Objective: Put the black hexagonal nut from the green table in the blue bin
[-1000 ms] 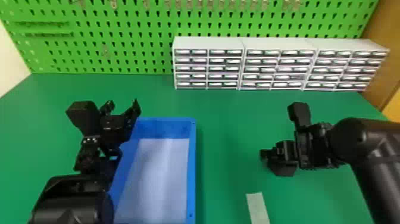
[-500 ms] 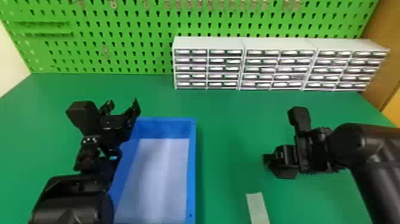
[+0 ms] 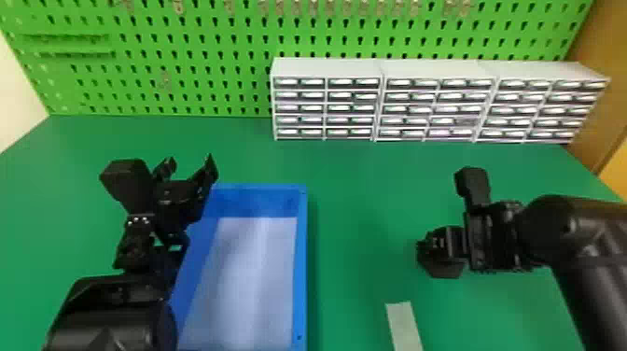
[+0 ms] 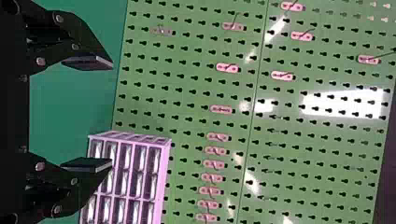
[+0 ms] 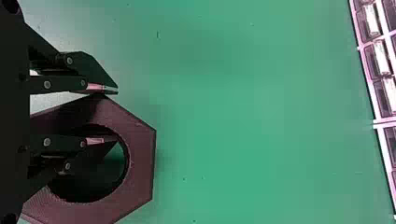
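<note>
The right gripper (image 3: 431, 247) is low over the green table (image 3: 354, 261). In the right wrist view, the black hexagonal nut (image 5: 140, 172) lies flat, with that gripper (image 5: 105, 114) partly open astride its ring. One finger (image 5: 102, 88) is along the nut's outer edge, the other (image 5: 100, 140) over the hole; contact on the hole side cannot be made out. The left gripper (image 3: 190, 164) is parked beside the upper left corner of the blue bin (image 3: 301, 261). In its wrist view, the left gripper (image 4: 112, 114) is wide open with nothing between its fingers.
White drawer cabinets (image 3: 326, 107) line the back right of the table before a green pegboard (image 3: 233, 70). A pale strip (image 3: 403, 326) lies between the bin and the right arm (image 3: 578, 224), near the front.
In the head view, the right gripper has lowered slightly and partly closed. The left arm has kept still.
</note>
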`<state>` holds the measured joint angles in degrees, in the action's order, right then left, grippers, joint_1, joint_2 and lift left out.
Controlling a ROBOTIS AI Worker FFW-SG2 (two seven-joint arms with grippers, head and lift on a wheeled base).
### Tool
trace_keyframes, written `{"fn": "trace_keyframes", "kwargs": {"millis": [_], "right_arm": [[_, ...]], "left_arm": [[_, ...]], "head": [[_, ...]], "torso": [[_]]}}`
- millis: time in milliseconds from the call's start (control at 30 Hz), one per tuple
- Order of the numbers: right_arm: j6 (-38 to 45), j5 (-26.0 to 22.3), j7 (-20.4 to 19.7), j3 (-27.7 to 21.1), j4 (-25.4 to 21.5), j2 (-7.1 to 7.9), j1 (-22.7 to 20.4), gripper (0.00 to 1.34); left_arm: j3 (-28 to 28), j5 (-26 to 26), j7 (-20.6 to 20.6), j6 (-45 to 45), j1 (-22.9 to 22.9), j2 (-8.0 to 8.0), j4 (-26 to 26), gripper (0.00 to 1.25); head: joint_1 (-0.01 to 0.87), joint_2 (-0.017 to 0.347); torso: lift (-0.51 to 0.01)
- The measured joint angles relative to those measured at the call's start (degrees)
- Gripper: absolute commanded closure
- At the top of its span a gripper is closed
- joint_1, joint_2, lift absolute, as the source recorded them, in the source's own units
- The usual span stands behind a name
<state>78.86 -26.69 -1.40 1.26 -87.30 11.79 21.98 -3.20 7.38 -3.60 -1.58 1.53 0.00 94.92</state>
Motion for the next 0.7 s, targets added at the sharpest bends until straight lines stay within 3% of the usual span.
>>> {"fn": "trace_keyframes", "kwargs": {"millis": [700], "right_arm": [[-1.51, 0.65, 0.00, -1.21, -3.99, -0.11, -0.05, 1.12]], "left_arm": [[0.04, 0.00, 0.09, 0.09, -0.30, 0.00, 0.00, 0.51]], "head": [[0.686, 0.051]], "torso": [[-0.097]]}}
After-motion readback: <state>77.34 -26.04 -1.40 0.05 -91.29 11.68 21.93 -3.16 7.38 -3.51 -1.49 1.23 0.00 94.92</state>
